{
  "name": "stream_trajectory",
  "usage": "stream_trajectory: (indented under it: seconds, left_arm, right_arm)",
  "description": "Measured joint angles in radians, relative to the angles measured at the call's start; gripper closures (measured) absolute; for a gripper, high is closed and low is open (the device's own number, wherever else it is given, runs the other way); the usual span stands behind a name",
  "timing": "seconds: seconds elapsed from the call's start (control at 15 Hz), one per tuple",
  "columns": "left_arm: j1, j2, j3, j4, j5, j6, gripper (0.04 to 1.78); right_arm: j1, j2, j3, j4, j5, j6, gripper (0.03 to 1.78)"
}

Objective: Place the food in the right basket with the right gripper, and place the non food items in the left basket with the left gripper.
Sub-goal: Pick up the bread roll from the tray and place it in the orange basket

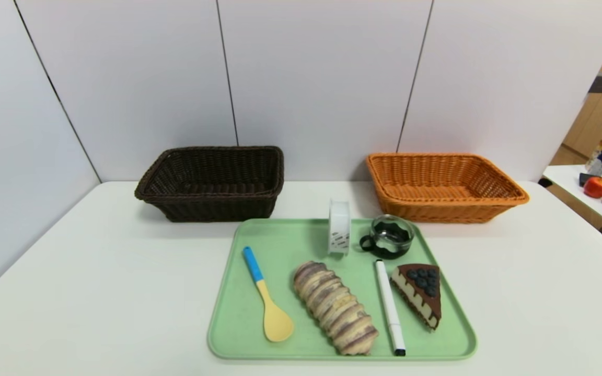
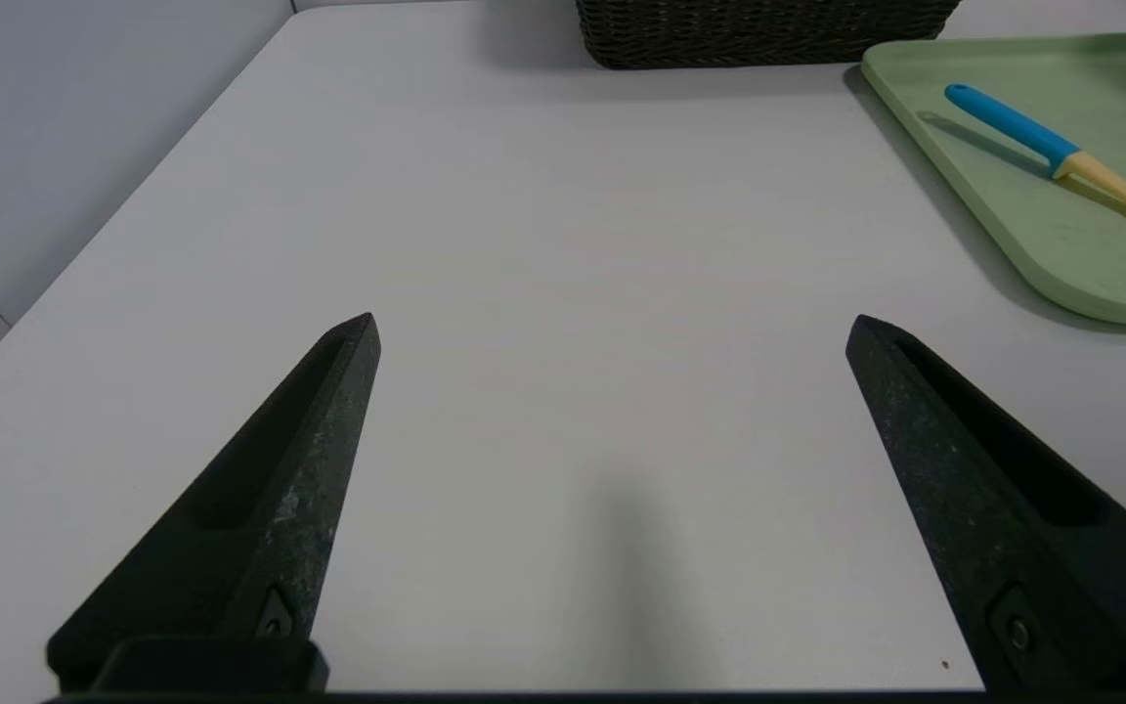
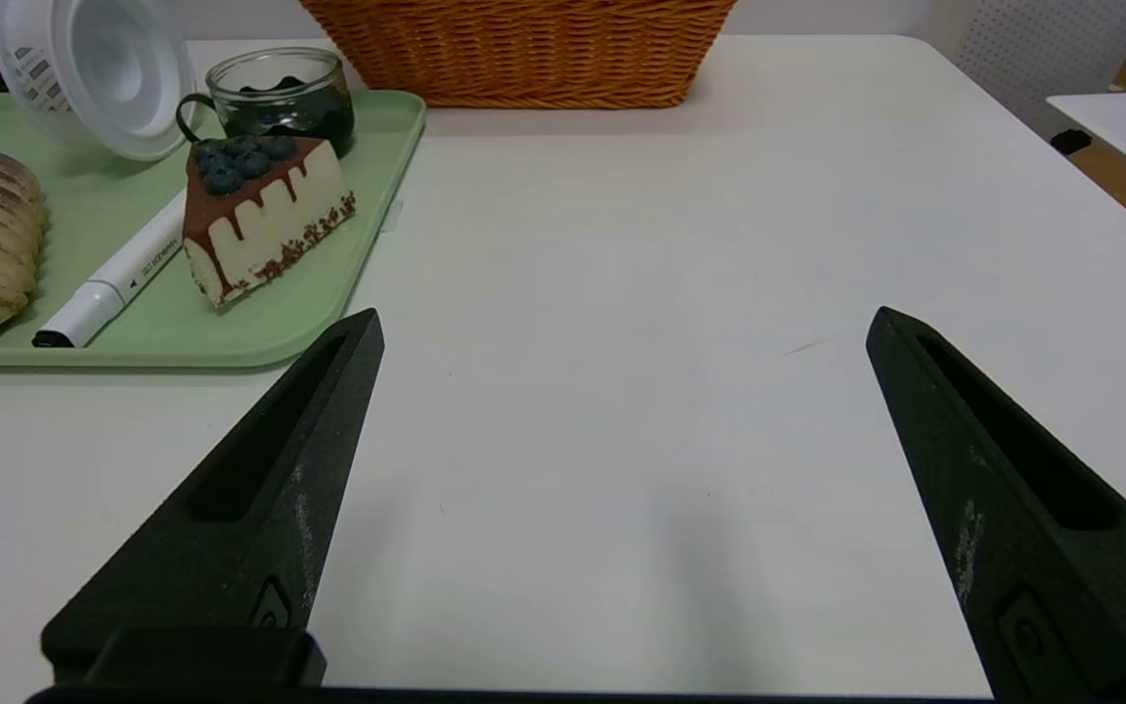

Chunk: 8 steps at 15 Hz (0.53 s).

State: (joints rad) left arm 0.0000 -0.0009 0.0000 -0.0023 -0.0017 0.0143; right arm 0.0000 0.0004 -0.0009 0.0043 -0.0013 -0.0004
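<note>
A green tray (image 1: 280, 240) holds a blue-and-yellow spoon (image 1: 267, 297), a striped bread loaf (image 1: 335, 307), a white marker (image 1: 390, 308), a blueberry cake slice (image 1: 420, 292), a white tape roll (image 1: 339, 227) and a glass cup with dark contents (image 1: 389, 237). The dark brown basket (image 1: 212, 183) stands at the back left, the orange basket (image 1: 444, 185) at the back right. Neither arm shows in the head view. My left gripper (image 2: 612, 328) is open and empty over bare table left of the tray. My right gripper (image 3: 622, 323) is open and empty over bare table right of the tray.
The white table (image 1: 71, 271) ends at grey wall panels behind the baskets. A side table (image 1: 593, 193) at the far right carries an apple, bottles and a cup.
</note>
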Motion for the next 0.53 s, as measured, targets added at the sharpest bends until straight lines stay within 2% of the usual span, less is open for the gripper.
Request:
stream_trajectory:
  seconds: [0.13, 0.27, 0.4, 0.53]
  left_arm:
    - [0.0, 0.001, -0.012, 0.011, -0.024, 0.039, 0.13]
    - [0.0, 0.034, -0.089, 0.035, -0.051, 0.045, 0.13]
    - [-0.004, 0.134, -0.212, 0.071, -0.059, 0.034, 0.13]
    - [-0.009, 0.292, -0.364, 0.09, -0.063, 0.02, 0.13]
  right_arm:
    - [0.0, 0.003, -0.002, 0.005, 0.0, -0.01, 0.1]
    - [0.0, 0.021, -0.04, 0.039, 0.018, -0.031, 0.1]
    - [0.0, 0.084, -0.181, 0.112, 0.059, -0.008, 0.1]
    - [0.0, 0.228, -0.442, 0.233, 0.103, 0.043, 0.1]
